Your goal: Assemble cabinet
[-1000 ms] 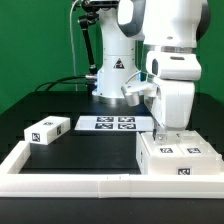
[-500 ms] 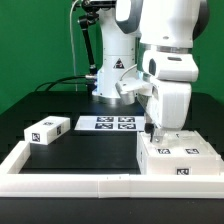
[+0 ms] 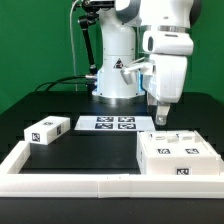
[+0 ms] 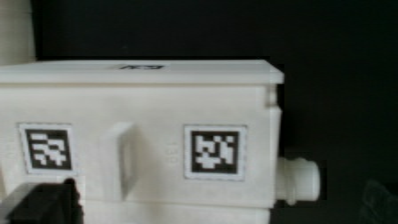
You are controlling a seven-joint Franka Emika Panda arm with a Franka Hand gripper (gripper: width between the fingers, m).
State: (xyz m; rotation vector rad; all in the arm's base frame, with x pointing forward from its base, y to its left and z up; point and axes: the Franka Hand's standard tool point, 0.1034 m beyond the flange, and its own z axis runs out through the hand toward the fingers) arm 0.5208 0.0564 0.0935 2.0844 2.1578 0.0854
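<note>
Small tagged block [image 3: 45,130]: lying at the exterior view's left of the marker board [image 3: 108,123]. Gripper [image 3: 158,121]: hovering at that board's exterior-view right; spread. Cabinet [image 3: 178,157]: sitting beneath the gripper, white, boxy, tagged. Judged to be between grasps, and calling for a squared descent.

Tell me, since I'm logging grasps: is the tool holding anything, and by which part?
Nothing is held: the tool hangs above the cabinet, apart from it.
</note>
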